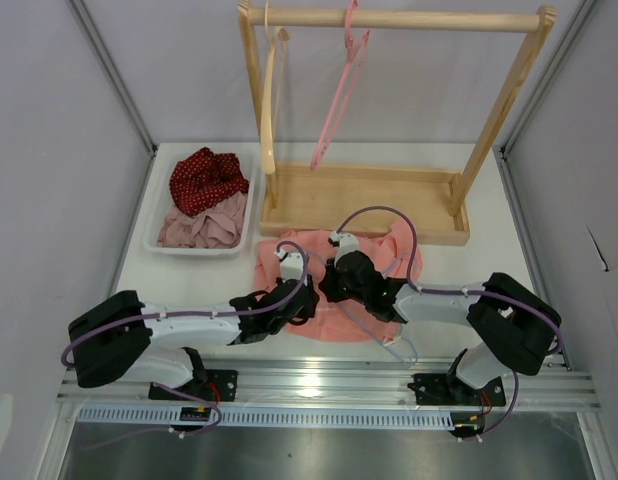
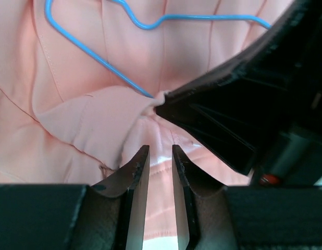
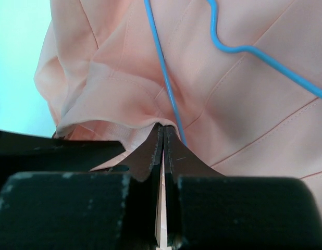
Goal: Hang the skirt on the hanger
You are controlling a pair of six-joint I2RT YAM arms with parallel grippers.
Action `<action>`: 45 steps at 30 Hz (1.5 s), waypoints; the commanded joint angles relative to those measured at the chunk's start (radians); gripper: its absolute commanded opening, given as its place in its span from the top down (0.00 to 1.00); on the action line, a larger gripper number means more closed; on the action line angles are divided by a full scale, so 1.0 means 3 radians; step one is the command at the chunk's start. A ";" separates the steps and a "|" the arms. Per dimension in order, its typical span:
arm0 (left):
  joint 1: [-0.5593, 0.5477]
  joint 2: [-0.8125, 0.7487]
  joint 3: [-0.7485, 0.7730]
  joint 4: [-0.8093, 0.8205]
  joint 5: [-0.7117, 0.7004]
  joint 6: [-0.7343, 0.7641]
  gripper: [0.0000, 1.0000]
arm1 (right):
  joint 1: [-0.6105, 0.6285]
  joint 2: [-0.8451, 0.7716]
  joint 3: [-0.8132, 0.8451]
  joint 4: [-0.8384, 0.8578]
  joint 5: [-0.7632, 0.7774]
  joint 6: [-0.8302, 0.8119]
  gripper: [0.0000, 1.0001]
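Looking across the white bench (image 1: 479,265), I have the wooden garment rack (image 1: 389,18) at the far side. In front of it the salmon-pink skirt (image 1: 334,325) lies spread between both arms. The thin blue hanger (image 2: 98,57) rests flat on top of the skirt, not yet inside the cloth.

I judge the step in hand to be working the skirt's edge over the hanger. My right gripper (image 3: 163,133) is clamped tight on a gathered fold of skirt just beside the wire; I cannot tell whether the wire is caught too. My left gripper (image 2: 159,156) hovers close by, jaws narrowly parted, holding nothing.

Next, I think the left must pin the hanger or take the neighbouring fold. The right could then draw cloth over the wire without dragging it.
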 commanded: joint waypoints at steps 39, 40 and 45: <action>0.0187 0.0885 0.0398 0.0465 -0.0404 -0.0176 0.78 | -0.0169 -0.0225 -0.0050 -0.0123 -0.0213 -0.0018 1.00; 0.0187 0.0900 0.0408 0.0470 -0.0404 -0.0181 0.79 | -0.0169 -0.0225 -0.0055 -0.0123 -0.0213 -0.0023 1.00; 0.0187 0.0962 0.0429 0.0465 -0.0399 -0.0186 0.82 | -0.0175 -0.0236 -0.0065 -0.0128 -0.0213 -0.0018 1.00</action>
